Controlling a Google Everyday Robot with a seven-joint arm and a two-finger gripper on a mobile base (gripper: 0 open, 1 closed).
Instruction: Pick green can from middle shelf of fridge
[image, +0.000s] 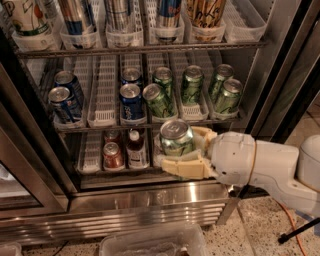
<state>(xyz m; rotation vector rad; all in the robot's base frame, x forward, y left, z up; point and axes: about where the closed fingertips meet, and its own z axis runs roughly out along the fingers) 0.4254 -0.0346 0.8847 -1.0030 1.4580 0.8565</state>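
Observation:
My gripper (186, 150) is shut on a green can (176, 138) and holds it upright in front of the fridge (150, 200), just below the front edge of the middle shelf (107, 117). One cream finger runs under the can's near side and the other behind it. Several more green cans stand on the middle shelf, one tilted at the front (158, 100), others behind and to the right (192, 84) (227, 96). Blue cans (131, 101) (64, 103) stand in the left lanes.
The top shelf (140, 50) holds tall cans and bottles. The bottom shelf holds small bottles and a red can (113, 156). A dark door frame (280, 80) stands at right. A clear plastic bin (152, 242) lies on the floor, and an orange cable (292, 227) runs at right.

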